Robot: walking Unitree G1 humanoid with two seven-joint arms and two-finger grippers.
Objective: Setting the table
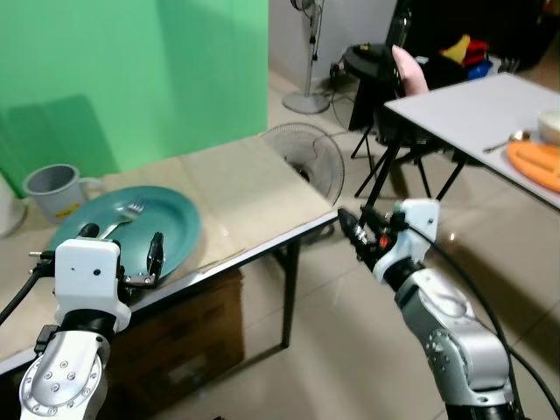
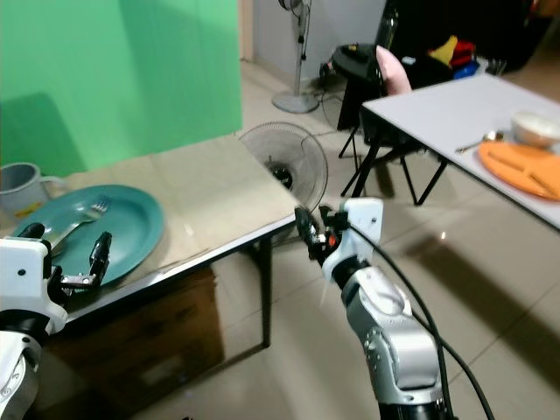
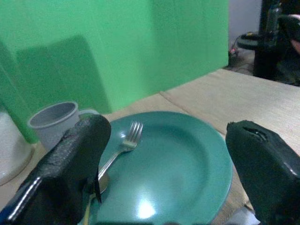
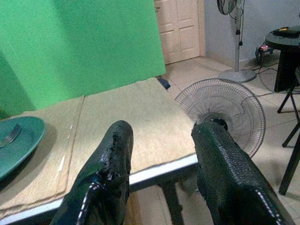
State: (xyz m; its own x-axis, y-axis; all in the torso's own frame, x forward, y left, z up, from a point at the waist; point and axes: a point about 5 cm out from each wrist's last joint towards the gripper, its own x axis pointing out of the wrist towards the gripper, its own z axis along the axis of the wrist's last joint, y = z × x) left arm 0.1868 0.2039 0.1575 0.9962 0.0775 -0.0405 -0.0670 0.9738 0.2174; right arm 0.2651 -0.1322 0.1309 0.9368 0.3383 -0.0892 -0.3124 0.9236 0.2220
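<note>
Left eye view: the teal plate [image 1: 131, 229] is sitting on the bench [image 1: 236, 197], a fork [image 1: 118, 221] lying in it, beside a grey cup [image 1: 54, 188]. The left claw [image 1: 122, 254] is hovering open at the plate's near rim. The right claw [image 1: 350, 229] is hanging open off the bench's corner.

I see a teal plate [image 1: 166, 229] carrying a silver fork [image 1: 122, 219], and a grey mug [image 1: 52, 188] with a yellow label behind it. My table [image 1: 236, 188] is covered in a beige woven-look mat, against a bright green backdrop [image 1: 131, 70]. My left gripper [image 1: 122, 254] and right gripper [image 1: 350, 229] have black fingers on white housings, with silver arms. The far table [image 1: 472, 109] is white, holding an orange tray [image 1: 535, 163] and a white bowl [image 1: 549, 127]. The floor [image 1: 350, 350] is pale glossy tile
</note>
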